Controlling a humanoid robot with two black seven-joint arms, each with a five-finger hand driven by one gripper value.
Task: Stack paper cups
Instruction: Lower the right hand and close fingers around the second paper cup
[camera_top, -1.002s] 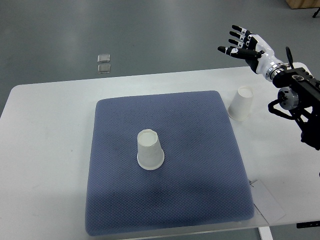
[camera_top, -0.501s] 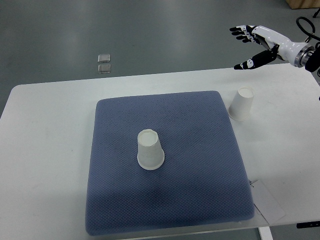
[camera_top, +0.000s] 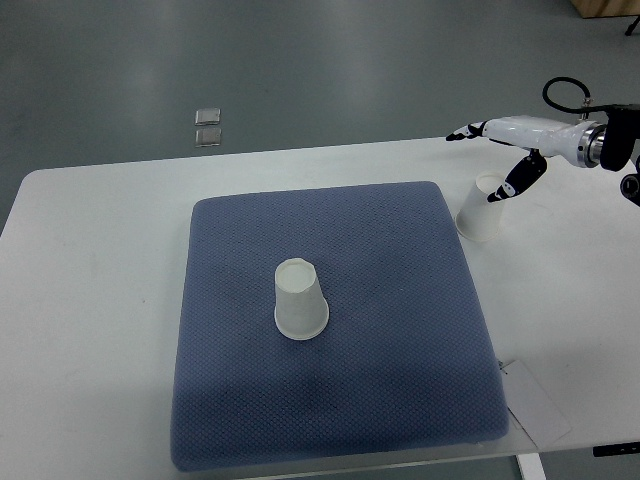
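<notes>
Two white paper cups stand upside down. One cup (camera_top: 300, 300) is near the middle of the blue mat (camera_top: 330, 330). The other cup (camera_top: 482, 208) rests on the white table just past the mat's right edge. My right hand (camera_top: 495, 160) comes in from the right edge and hovers just above and behind this second cup. Its fingers are spread, with the thumb hanging down beside the cup's top, and it holds nothing. The left arm does not show.
The white table (camera_top: 90, 280) carries the mat. A white paper tag (camera_top: 535, 405) lies near the front right corner. Two small clear squares (camera_top: 208, 125) lie on the grey floor beyond the table's far edge.
The right hand has dropped from high above the table's far edge and turned flat, coming down close over the right cup. Neither cup has moved.
</notes>
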